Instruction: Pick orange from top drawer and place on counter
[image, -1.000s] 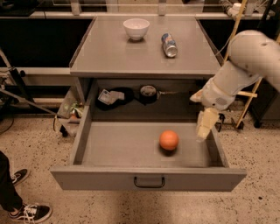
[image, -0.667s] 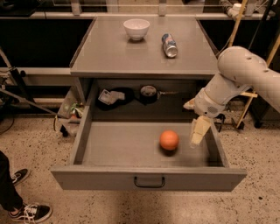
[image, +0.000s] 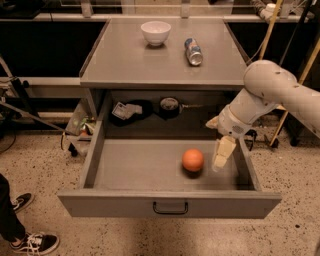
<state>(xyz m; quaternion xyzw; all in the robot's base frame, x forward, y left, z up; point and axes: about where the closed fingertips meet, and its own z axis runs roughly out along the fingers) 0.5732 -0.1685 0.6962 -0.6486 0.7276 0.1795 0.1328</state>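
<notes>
The top drawer (image: 131, 167) is pulled wide open. A small black handle (image: 170, 208) is seen in the middle of its front. The orange (image: 193, 160) is found inside the drawer, on the flat grey floor, a bit to the right of the middle. It is not touched by anything.

The gripper (image: 221, 159) is held down inside the drawer, just beside the orange on its right, with a small gap between them. It is pointed downward and tilted a little. It is fully open. It is carried by a thick white arm (image: 272, 95) that is reached in from the right side, over the drawer's right wall.

Above the drawer, the grey counter (image: 130, 62) is seen. A white bowl (image: 156, 32) is set upright near its back edge. A can (image: 193, 51) is laid on its side just to the right of the bowl.

Under the counter, behind the drawer, some dark things (image: 150, 109) are tucked in the shadow, and what they are cannot be told. A pair of black and white shoes (image: 31, 242) is seen on the speckled floor at the bottom left.
</notes>
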